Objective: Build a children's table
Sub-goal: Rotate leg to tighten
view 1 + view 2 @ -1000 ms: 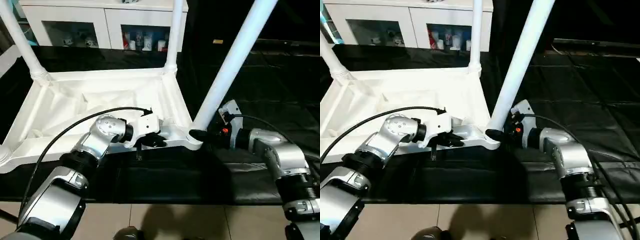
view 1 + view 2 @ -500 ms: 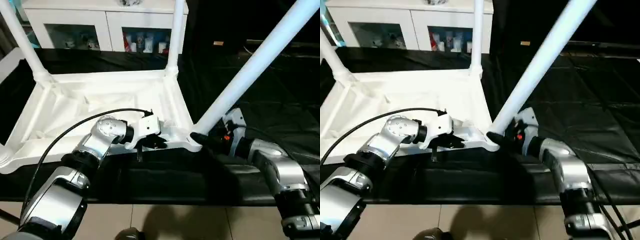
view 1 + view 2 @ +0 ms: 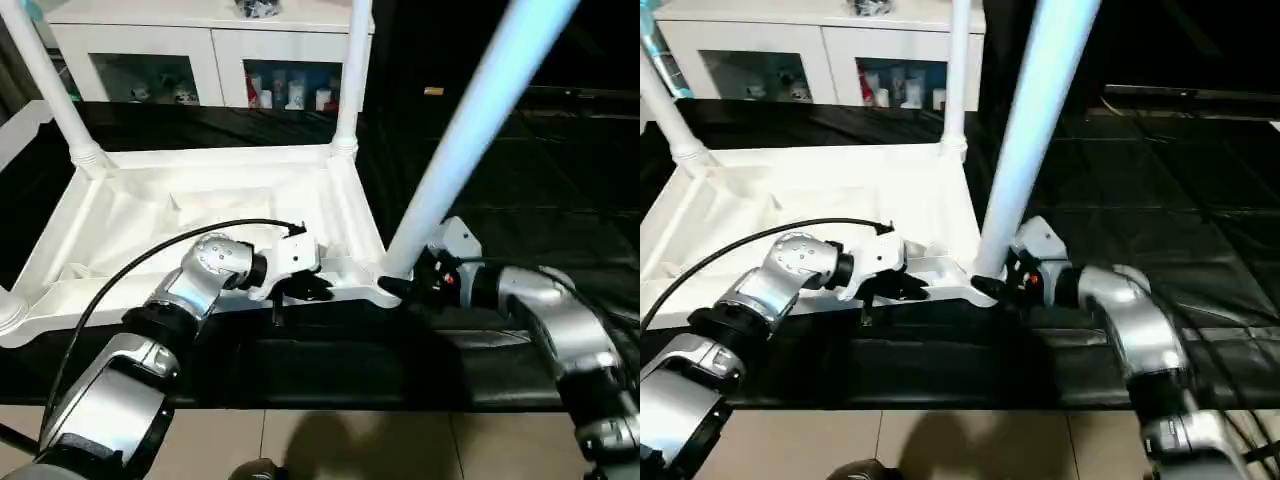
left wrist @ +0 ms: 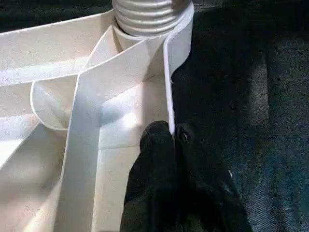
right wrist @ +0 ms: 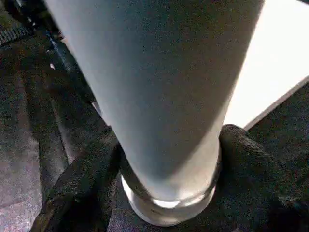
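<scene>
— Leg [image 3: 470, 140] sits between the right gripper [image 5: 164, 159] fingers at its base, in the near socket of the upturned top [image 3: 200, 215]; long axis leans slightly right.
— Left gripper [image 4: 174, 140]?
— Pinched shut on the top's near rim; leg stands steeper than a half-second ago.

Open ribbed table top [image 3: 190, 215] at centre left gives room; upright legs [image 3: 345, 75] block upper corners, tilted leg [image 3: 470, 130] bars the right.
</scene>
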